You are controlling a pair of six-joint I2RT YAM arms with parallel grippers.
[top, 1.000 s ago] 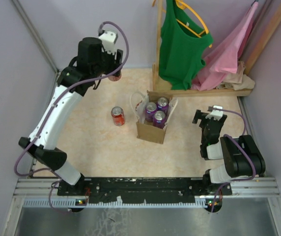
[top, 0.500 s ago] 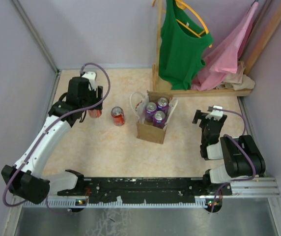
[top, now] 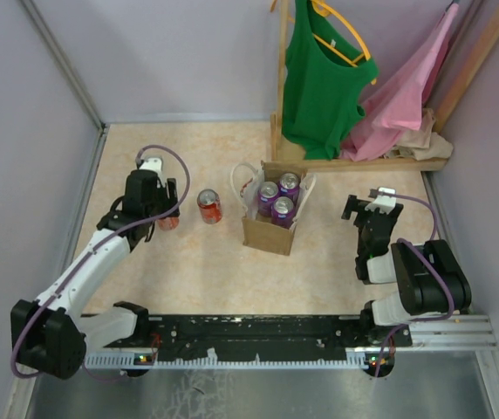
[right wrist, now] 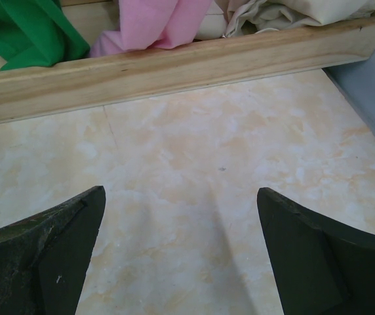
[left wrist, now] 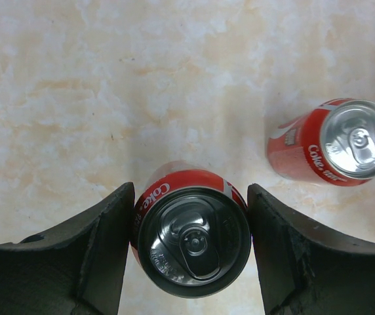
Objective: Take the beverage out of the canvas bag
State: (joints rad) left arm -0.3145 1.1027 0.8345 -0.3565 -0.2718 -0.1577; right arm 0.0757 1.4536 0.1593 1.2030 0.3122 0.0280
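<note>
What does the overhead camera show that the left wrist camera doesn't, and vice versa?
Only overhead: three purple cans in the canvas bag, the green shirt, the right gripper. Only wrist: the Coke lettering and pull tabs up close. Both: the left gripper closed on one red can, a second red can beside it.

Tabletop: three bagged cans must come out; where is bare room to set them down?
Bare: the near strip between canvas bag and arm bases; the far-left corner behind the standing Coke can. Crowded: beside it, where the left gripper holds a second can; far right, the wooden rack.
</note>
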